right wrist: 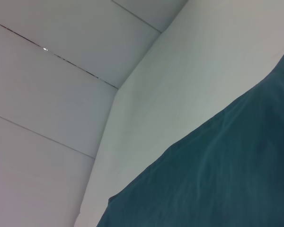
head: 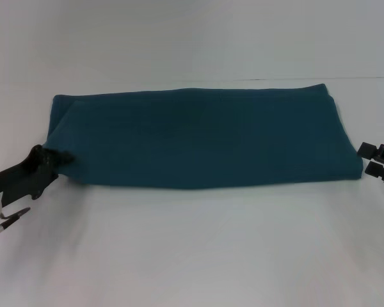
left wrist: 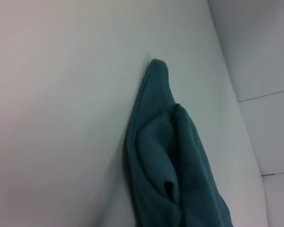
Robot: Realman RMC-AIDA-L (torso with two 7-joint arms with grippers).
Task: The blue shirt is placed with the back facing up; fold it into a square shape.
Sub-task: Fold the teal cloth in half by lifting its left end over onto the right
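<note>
Left gripper (head: 59, 158) pinches blue shirt (head: 198, 137); right gripper (head: 370, 158) beside.

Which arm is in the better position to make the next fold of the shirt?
Probably the left. The left gripper is already pinching the near left corner of the blue shirt, while the right gripper is open beside its right edge, holding nothing.

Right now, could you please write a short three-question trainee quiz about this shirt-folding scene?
1. True or false: the dark teal-blue cotton T-shirt lies folded into a long band on the white table.
2. Which tool is touching the shirt? A) left tool B) right tool
3. Fill in: the right tool's fingers are ____.

Key: 1 true. 2 A, pinching the near corner at the robot's left; the right tool sits just off the other end. 3 open.
</note>
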